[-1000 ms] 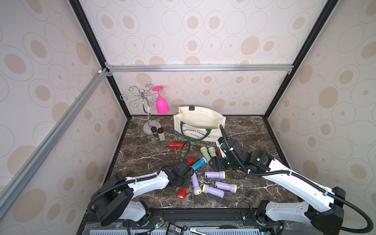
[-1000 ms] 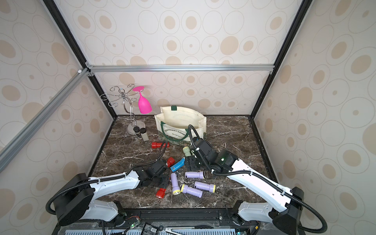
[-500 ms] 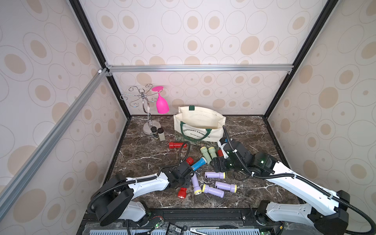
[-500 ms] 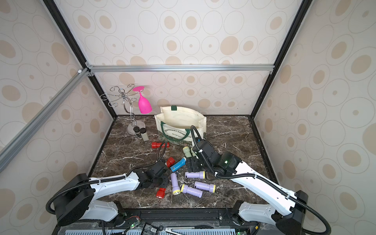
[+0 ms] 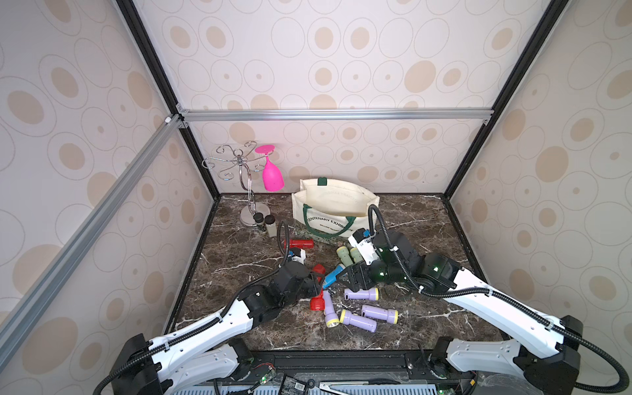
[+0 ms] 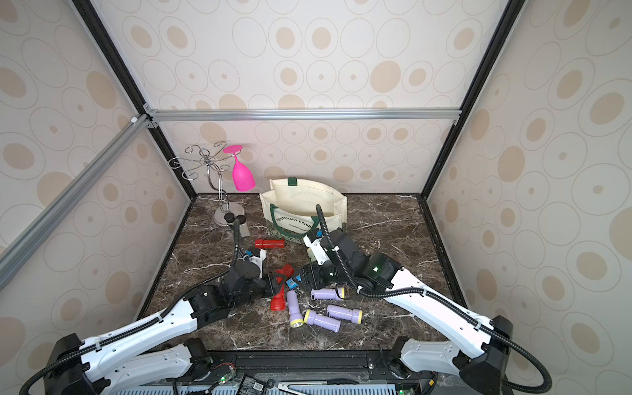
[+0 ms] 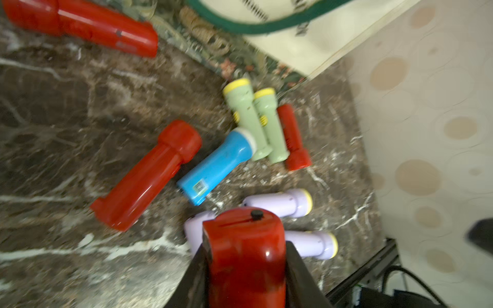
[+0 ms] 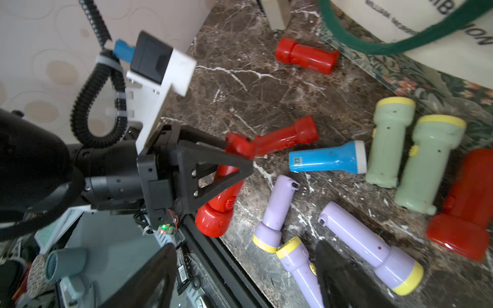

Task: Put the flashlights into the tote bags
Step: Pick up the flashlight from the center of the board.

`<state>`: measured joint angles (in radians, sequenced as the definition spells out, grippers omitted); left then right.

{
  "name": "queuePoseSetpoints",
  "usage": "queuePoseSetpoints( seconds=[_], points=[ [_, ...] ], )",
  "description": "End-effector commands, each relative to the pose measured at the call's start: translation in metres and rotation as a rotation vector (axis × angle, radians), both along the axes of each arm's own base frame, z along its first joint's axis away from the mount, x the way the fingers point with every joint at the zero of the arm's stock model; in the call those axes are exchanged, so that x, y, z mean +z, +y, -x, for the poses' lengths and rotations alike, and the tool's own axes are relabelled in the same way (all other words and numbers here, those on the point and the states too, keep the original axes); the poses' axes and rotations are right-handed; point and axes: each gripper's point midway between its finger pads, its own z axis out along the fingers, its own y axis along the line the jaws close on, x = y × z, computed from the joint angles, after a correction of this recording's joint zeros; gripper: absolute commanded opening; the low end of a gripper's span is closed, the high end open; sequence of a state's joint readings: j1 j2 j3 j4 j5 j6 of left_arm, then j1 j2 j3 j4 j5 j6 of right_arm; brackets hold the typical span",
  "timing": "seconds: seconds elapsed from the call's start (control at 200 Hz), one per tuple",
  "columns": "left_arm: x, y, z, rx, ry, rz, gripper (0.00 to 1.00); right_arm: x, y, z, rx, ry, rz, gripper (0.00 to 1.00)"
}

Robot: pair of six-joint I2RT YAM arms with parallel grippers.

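— How many flashlights [image 5: 357, 321]?
— Eleven: four red [image 5: 299, 243], four lilac [image 5: 379, 314], two pale green [image 5: 343, 256], one blue [image 5: 333, 275].
— Any held?
— The left claw [image 7: 244, 261] grips one red flashlight [image 8: 216, 213]. The other ten lie on the marble [image 5: 239, 246] around both claws.
— The right claw [image 8: 246, 248]?
— Spread wide, empty, above lilac ones. The one tote bag [image 5: 333, 205] stands beyond it.

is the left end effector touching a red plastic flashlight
Touching: the left wrist view shows the left end effector clamped on both sides of the red plastic flashlight.
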<state>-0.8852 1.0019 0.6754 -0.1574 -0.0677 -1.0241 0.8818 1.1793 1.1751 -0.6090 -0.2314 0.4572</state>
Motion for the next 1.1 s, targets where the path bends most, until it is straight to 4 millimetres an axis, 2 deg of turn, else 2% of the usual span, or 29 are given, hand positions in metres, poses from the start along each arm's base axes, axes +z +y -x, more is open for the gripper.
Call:
queuePoseSetpoints(
  seconds=[0.0,0.075,0.17,0.32,0.47,0.555,0.805,0.97,1.095],
  points=[
    [0.060,-0.019,-0.019,0.049,-0.111,0.206,0.15,0.012,0.008,0.010,0.092,-0.003,-0.074,0.88],
    [0.072,-0.025,-0.025,0.063,-0.141,0.258,0.15,0.005,0.007,0.008,0.083,0.017,-0.100,0.91],
    [0.082,-0.036,-0.033,0.068,-0.152,0.320,0.13,0.008,-0.001,0.004,0.066,0.059,-0.163,0.90],
    [0.089,-0.053,-0.043,0.092,-0.130,0.379,0.11,0.006,-0.021,-0.011,0.007,0.074,-0.154,0.92],
    [0.090,-0.061,-0.050,0.132,-0.105,0.511,0.10,0.002,-0.026,-0.012,0.032,0.095,-0.110,0.90],
    [0.095,-0.066,-0.052,0.138,-0.110,0.528,0.09,-0.001,-0.031,-0.015,0.003,0.117,-0.113,0.88],
    [0.101,-0.085,-0.054,0.101,-0.109,0.586,0.08,-0.010,-0.033,-0.021,-0.020,0.120,-0.071,0.79],
    [0.103,-0.089,-0.054,0.094,-0.110,0.637,0.08,-0.014,-0.034,-0.028,-0.049,0.117,-0.068,0.74],
    [0.105,-0.090,-0.055,0.091,-0.116,0.627,0.07,-0.015,-0.032,-0.033,-0.047,0.118,-0.042,0.73]
  ],
)
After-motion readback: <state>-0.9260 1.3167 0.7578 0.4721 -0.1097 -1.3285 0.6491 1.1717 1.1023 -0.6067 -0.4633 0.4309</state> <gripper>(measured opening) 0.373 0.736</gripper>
